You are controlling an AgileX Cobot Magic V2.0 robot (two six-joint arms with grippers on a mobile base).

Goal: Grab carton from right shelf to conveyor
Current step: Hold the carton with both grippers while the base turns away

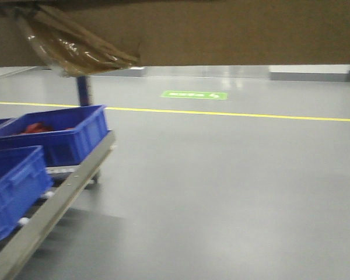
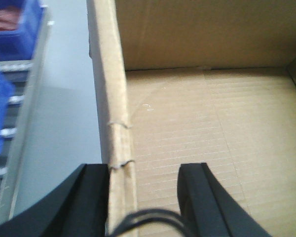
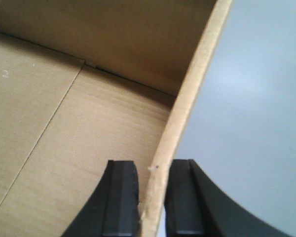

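Carton (image 1: 221, 32) aloft, right gripper (image 3: 151, 168) pinching its right wall, left gripper (image 2: 144, 170) astride left wall, grip unclear.

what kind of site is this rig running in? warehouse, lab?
Likely a warehouse or factory floor: smooth grey floor with a painted yellow lane line and a green floor marking, plus blue bins on a roller rack.
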